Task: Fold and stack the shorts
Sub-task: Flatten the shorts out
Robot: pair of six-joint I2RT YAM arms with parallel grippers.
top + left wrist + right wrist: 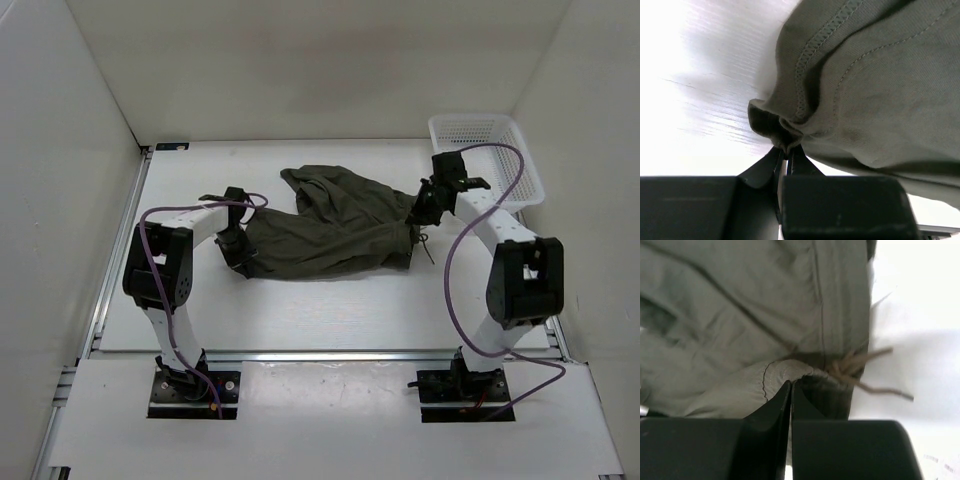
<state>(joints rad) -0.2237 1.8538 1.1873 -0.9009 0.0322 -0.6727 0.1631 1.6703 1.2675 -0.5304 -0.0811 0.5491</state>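
Shorts [335, 230] on table [330, 310], near basket [470, 130]

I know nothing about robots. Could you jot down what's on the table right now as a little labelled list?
Garment: olive-green shorts, crumpled and unfolded on the white table
Left fingers: closed, pinching a stitched edge at the left end of the shorts
Right fingers: closed, pinching the right end of the shorts beside the drawstring
Basket: white, far right corner, apart from the shorts
Folding: not yet done
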